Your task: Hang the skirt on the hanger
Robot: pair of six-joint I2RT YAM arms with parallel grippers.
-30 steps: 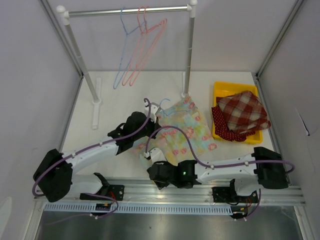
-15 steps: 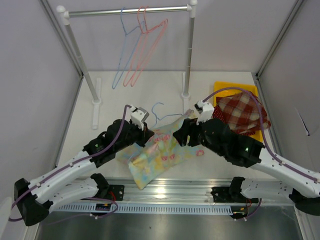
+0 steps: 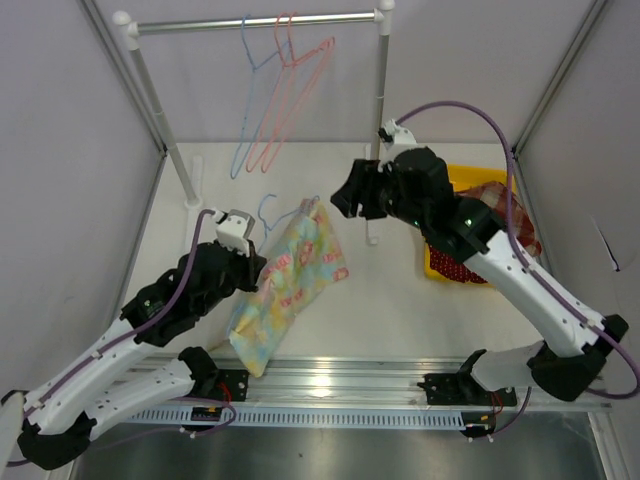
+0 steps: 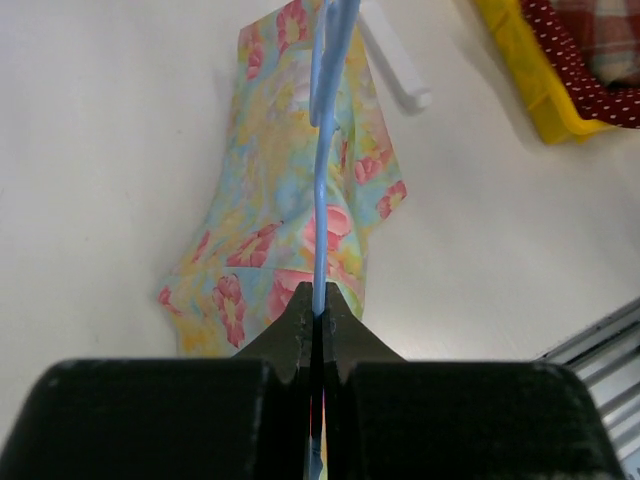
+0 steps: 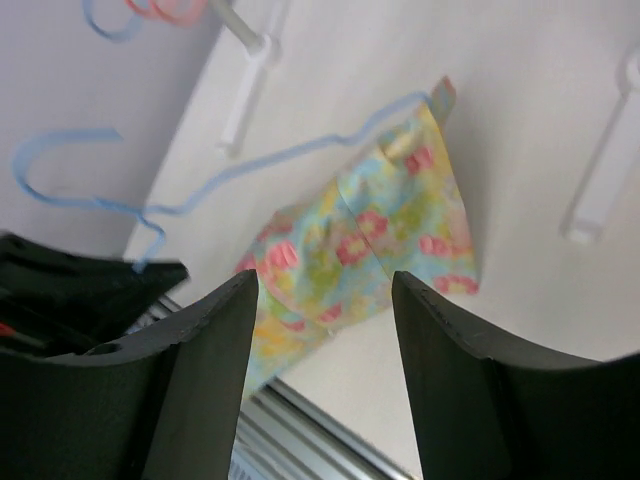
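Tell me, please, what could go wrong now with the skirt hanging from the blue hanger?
1. The left gripper pinches only the thin wire of the blue hanger, so the hanger could turn or slip in that grip.
2. The floral skirt seems to hang mostly from one end of the hanger; a tilt may let it slide off.
3. The right gripper is open and apart from the skirt, so it would not catch it.

Open white counter (image 3: 400, 310) lies between the hanging floral fabric skirt (image 3: 290, 275), on its blue wire hanger (image 4: 318, 200), and the yellow plastic tray (image 3: 437, 178) at right. The clothes rack's silver right post (image 3: 380, 100) stands at that gap's far end. A cluster of pink and blue wire hangers (image 3: 285, 90) occupies the silver rail (image 3: 190, 25) toward the right; its left stretch is bare.
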